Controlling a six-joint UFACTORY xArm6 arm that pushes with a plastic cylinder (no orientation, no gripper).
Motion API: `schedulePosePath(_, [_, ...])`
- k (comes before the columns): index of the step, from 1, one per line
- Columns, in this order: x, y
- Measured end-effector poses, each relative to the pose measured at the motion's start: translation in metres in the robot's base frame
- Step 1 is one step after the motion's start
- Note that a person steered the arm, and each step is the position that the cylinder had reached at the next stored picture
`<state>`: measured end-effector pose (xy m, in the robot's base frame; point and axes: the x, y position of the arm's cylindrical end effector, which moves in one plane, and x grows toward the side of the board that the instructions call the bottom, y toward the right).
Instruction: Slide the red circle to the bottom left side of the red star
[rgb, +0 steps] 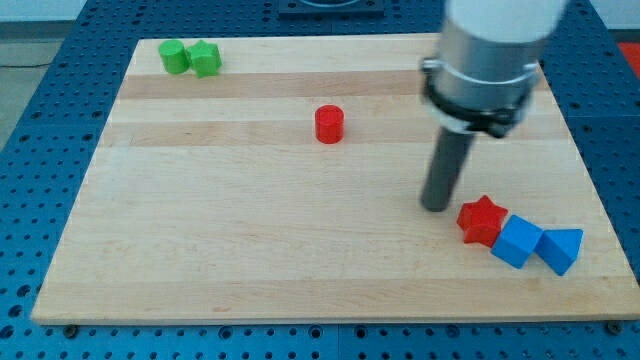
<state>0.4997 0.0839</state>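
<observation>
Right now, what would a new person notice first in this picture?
First, the big arm at the view's top right, with my tip just left of the red star. Next, the red circle standing alone near the middle, far from the star. Two green blocks sit at the top left corner.

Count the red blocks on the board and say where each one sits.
2. The red circle sits near the board's middle top; the red star lies at lower right, just right of my tip. The arm might hide more.

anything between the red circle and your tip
No: in the camera view only bare board lies between the red circle and my tip, which is just left of the red star.
</observation>
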Motion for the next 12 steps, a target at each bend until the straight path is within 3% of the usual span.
schedulePosePath(1, [-0.017,-0.073])
schedulePosePath(2, [-0.062,-0.125])
schedulePosePath(4, [-0.132,-0.127])
schedulePosePath(5, [-0.132,-0.084])
schedulePosePath(8, [-0.077,0.01])
schedulePosePath(11, [-0.006,0.002])
schedulePosePath(12, [0.0,-0.007])
